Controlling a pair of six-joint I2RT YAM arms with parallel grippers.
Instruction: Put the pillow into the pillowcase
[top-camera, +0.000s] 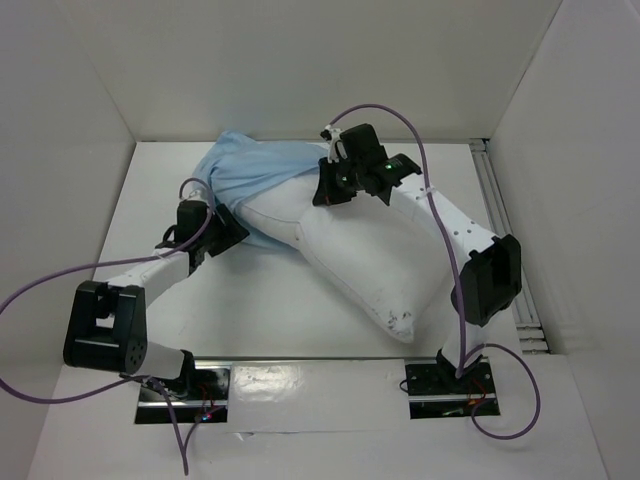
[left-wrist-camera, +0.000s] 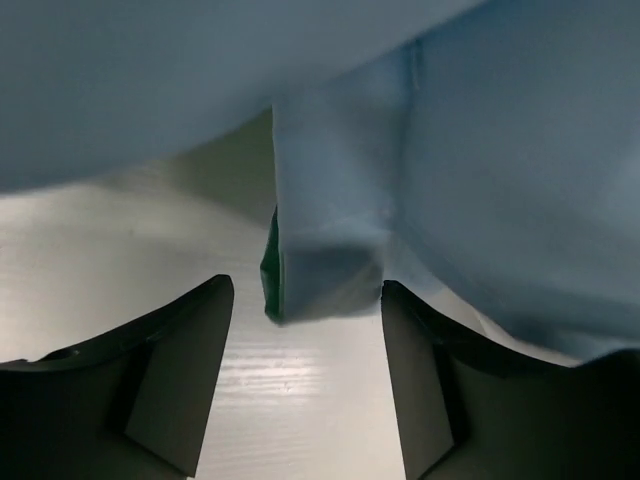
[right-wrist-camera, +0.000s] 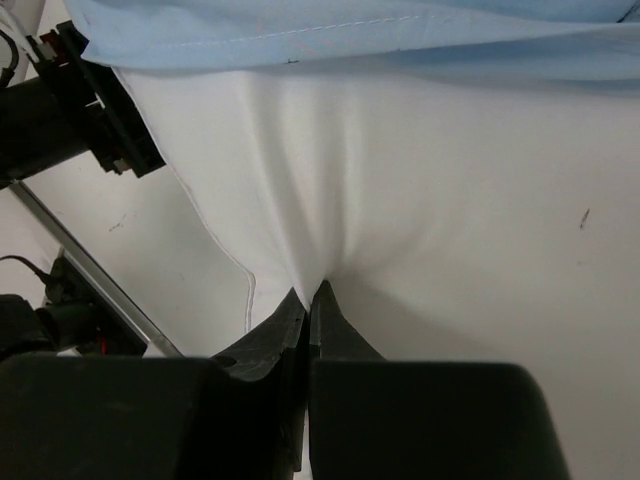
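Note:
The white pillow lies slantwise from the table's middle to the near right. Its far end is under the pale blue pillowcase, which is bunched at the back. My right gripper is shut and pinches a fold of the pillow at its tips, just below the pillowcase hem. My left gripper stands open at the pillowcase's left edge. In the left wrist view a folded corner of the pillowcase, green on its inner face, hangs at the tips of the left gripper, up against the right one and apart from the left one.
White walls close in the table on three sides. A metal rail runs along the right side. Purple cables loop over both arms. The left arm's wrist shows at the upper left of the right wrist view.

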